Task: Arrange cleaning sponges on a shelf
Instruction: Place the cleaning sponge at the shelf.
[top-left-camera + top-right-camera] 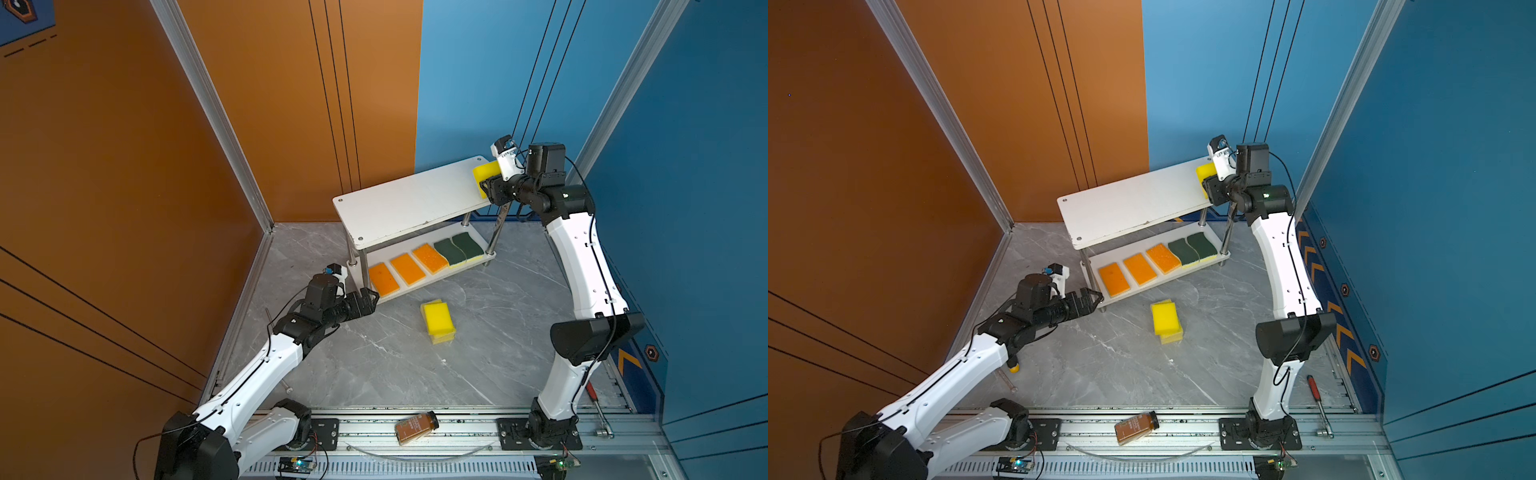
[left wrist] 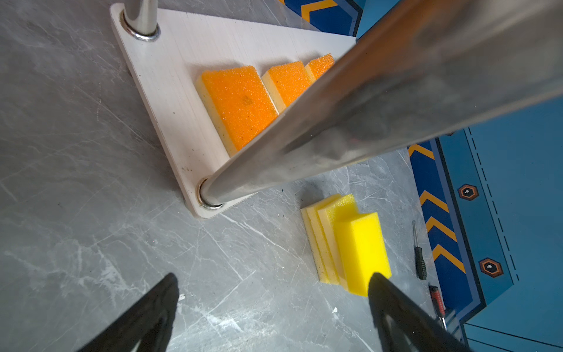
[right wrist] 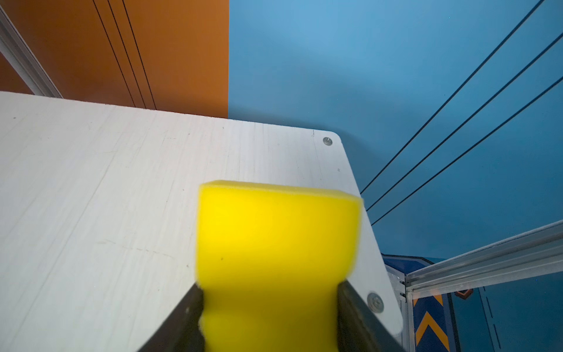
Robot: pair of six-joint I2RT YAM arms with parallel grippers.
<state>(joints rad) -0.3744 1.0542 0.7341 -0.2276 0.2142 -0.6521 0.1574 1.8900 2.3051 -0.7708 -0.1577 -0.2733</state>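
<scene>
Bulging yellow sponge (image 3: 278,237), pinch visible wrist-side only

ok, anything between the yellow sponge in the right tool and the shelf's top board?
Nothing visible. The right tool grips the yellow sponge over one end of the top board, which is bare in both top views and the right wrist view. Whether the sponge touches the board, I cannot tell.

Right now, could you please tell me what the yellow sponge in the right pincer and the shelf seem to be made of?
Yellow sponge: soft matte foam; it pinches in where the right pincer squeezes it. Shelf board: likely painted wood or laminate, matte white, streaked. Shelf leg: polished metal, mirror-like.
</scene>
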